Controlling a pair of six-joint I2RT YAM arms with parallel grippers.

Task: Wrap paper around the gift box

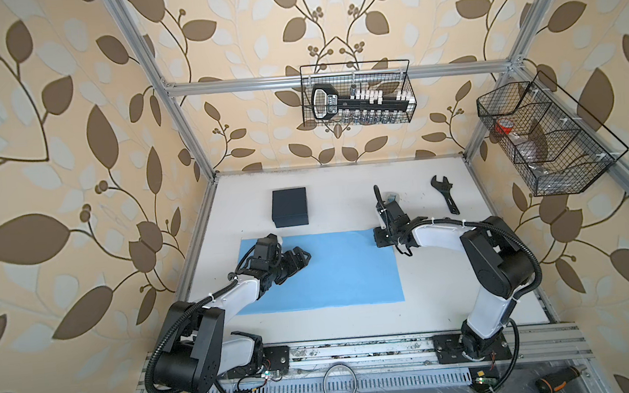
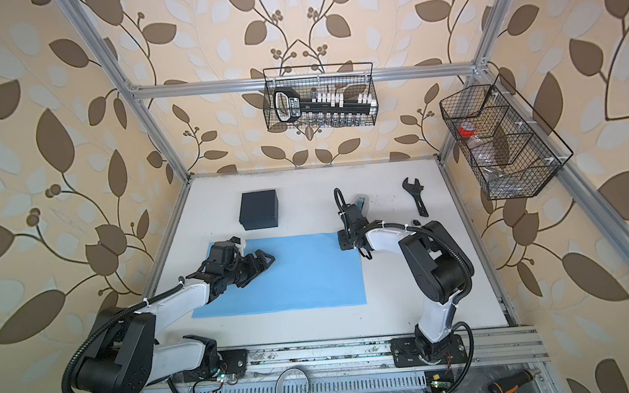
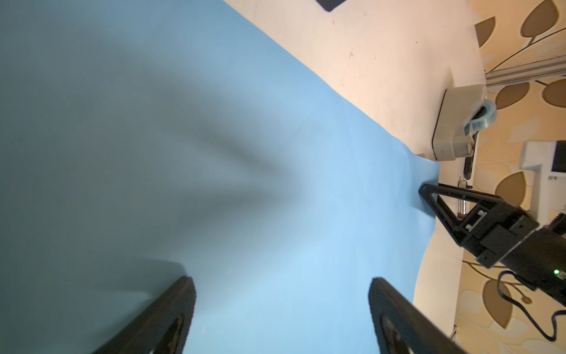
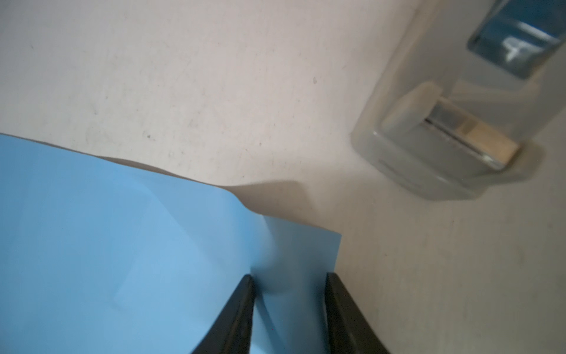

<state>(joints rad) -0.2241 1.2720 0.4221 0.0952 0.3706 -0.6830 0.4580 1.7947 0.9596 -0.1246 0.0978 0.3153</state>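
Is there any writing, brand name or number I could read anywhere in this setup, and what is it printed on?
Nothing here can be read with certainty.
Label on the black tool rack in the wire basket: white lettering, too small and blurred to read.
Gift box: no text visible.
Paper: plain, no text.
Tape dispenser: no legible marking.
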